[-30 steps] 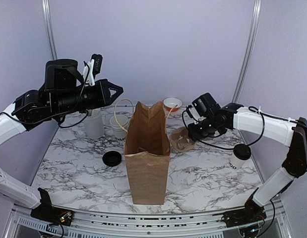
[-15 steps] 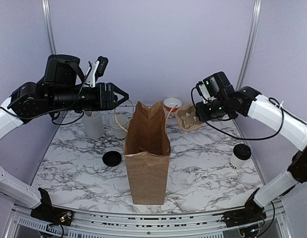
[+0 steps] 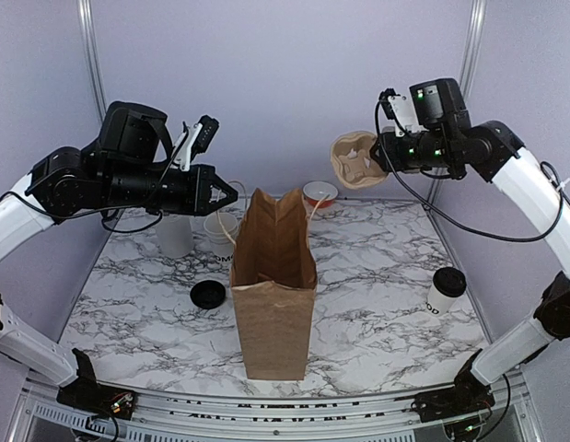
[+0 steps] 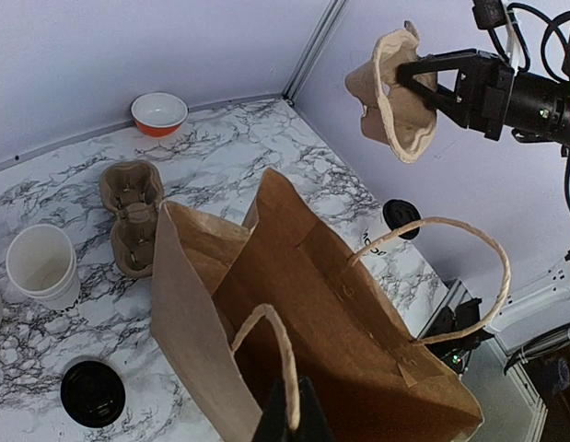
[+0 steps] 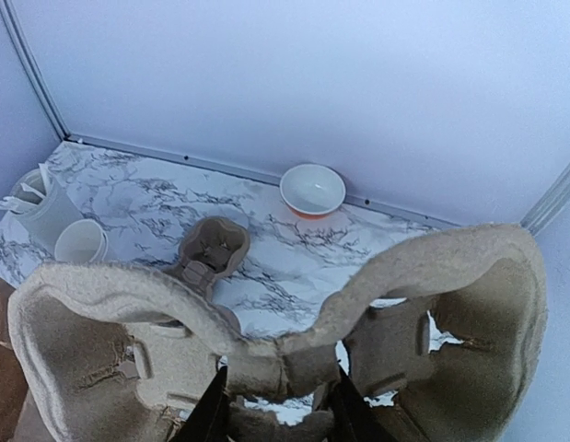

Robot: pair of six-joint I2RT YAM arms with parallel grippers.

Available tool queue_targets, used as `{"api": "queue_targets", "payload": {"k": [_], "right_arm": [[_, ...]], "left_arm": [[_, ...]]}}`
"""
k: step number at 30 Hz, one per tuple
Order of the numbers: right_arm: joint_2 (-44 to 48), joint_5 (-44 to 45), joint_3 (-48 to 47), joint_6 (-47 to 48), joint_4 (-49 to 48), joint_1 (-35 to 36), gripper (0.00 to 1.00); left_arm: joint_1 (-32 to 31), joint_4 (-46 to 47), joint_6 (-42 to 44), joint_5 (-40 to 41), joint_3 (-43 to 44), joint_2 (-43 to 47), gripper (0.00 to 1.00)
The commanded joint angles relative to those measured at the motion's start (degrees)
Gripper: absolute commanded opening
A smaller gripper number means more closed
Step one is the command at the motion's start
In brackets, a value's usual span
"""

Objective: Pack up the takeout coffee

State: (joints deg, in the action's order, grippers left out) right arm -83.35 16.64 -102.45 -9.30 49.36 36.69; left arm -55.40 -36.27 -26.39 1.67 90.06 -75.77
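The takeout coffee (image 3: 444, 290), a small white cup with a black lid (image 4: 401, 214), stands on the table at the right, with no gripper near it. A brown paper bag (image 3: 273, 285) stands upright and open at the centre. My left gripper (image 3: 231, 195) is shut on the bag's near handle (image 4: 286, 364) at the bag's left rim. Up in the air behind and right of the bag, my right gripper (image 3: 381, 157) is shut on the middle rib of a brown pulp cup carrier (image 3: 354, 161), which fills the lower right wrist view (image 5: 110, 322).
A second cup carrier (image 4: 133, 216) lies on the table behind the bag. Nearby are an open white cup (image 4: 42, 267), a loose black lid (image 3: 208, 295), an orange-and-white bowl (image 3: 319, 193) and a tall tumbler with cutlery (image 3: 174, 230).
The right arm has lifted the cup carrier from the table to high above the back right. The left gripper opened, moved right and down, and shut on the bag's handle.
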Motion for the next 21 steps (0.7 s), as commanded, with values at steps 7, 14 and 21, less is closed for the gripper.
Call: {"api": "queue_targets", "payload": {"k": [7,14,21], "right_arm": [[-2.03,-7.02,-9.75,5.16,-1.06,3.17,0.30],[-0.88,-14.70,-8.72,7.30,-3.80,6.58,0.31],[4.28,-29.13,-1.10,10.76,-8.78,7.61,0.32]], "left_arm": [[0.03,-0.47,5.82,-5.11,10.76,-5.96,0.00],[0.05,1.59,4.51,-8.58,11.86,-8.47,0.00],[-0.01,4.05,5.11,-12.11,10.70,-7.67,0.00]]}}
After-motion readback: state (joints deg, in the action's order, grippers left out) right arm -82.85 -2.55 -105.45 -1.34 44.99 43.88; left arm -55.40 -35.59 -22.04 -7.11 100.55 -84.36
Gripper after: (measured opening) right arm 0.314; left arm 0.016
